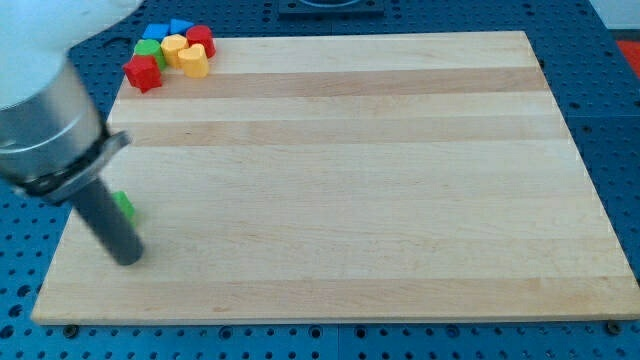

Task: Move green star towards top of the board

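Observation:
A green block (pixel 125 206), mostly hidden behind my rod, lies near the board's left edge; only a small green piece shows, so its star shape cannot be made out. My tip (pixel 128 257) rests on the board just below and slightly right of that green piece. The rod slants up to the view's left, where the arm's grey body fills the corner.
A cluster of blocks sits at the board's top left corner: a red block (pixel 143 72), a green block (pixel 150 50), a yellow block (pixel 175 48), another yellow block (pixel 195 62), a red block (pixel 201 40) and blue blocks (pixel 168 29). The wooden board (pixel 350 180) lies on a blue perforated table.

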`<state>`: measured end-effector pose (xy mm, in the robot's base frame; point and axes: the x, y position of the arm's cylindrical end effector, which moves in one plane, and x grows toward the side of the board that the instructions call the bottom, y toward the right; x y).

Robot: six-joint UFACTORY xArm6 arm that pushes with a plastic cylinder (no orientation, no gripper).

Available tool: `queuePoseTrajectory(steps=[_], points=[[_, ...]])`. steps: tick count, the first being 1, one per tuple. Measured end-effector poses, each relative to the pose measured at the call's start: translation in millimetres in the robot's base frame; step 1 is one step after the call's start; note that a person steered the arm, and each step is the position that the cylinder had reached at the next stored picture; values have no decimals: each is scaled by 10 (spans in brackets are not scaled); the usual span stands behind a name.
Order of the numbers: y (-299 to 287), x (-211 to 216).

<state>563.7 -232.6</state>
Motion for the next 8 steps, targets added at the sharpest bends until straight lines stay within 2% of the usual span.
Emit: queuePoseTrajectory(steps=[1,2,3,4,5,6,7,8], points=[[-521,-83],[-599,-495],[-358,-792],[-503,-583],[-635,-174],[-372,-67],[-203,-341],[-102,-792]])
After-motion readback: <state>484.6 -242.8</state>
